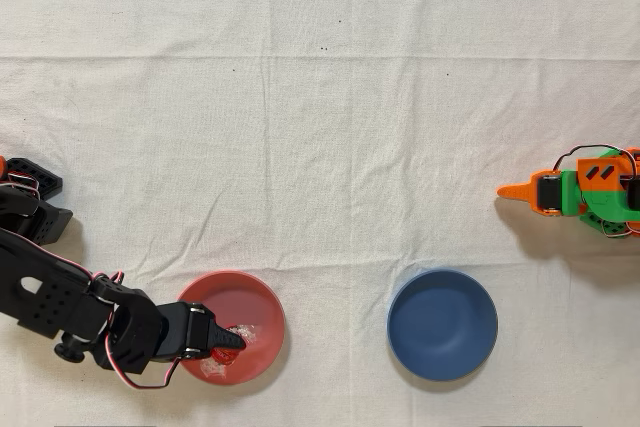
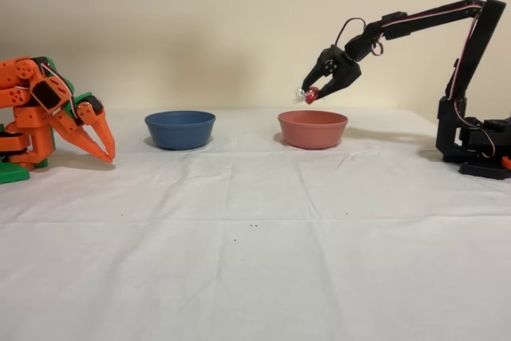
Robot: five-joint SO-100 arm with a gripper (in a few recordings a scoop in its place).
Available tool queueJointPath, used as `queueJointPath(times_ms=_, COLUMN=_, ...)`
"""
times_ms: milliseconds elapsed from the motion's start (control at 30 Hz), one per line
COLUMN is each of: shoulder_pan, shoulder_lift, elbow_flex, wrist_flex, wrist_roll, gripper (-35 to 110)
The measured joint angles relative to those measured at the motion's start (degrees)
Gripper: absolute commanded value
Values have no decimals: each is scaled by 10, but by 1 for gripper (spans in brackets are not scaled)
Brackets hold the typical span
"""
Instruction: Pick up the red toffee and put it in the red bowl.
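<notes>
Fixed view, pincer clamped on red toffee, above red bowl, axis unclear

I see the red toffee pinched in the black arm's jaws, lifted clear of the tabletop. It is a small oval in shiny red foil, with a clear crinkly wrapper end sticking out toward the left in the fixed view. From that side it hangs above the red bowl, over its middle, not touching it. In the overhead view I find the toffee over the bowl's inside, toward the lower left. The red bowl is round, shallow, matte salmon-red and plain, standing upright on the white cloth.
</notes>
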Motion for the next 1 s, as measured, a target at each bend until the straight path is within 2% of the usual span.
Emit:
queueJointPath(times_ms=600, shoulder_pan=40, shoulder_lift=0, elbow_flex=10, wrist_flex=-9, wrist_roll=5, gripper=31)
queueJointPath(times_ms=1000, shoulder_pan=47, shoulder_lift=22, elbow_flex=9, wrist_flex=9, wrist_roll=16, gripper=29)
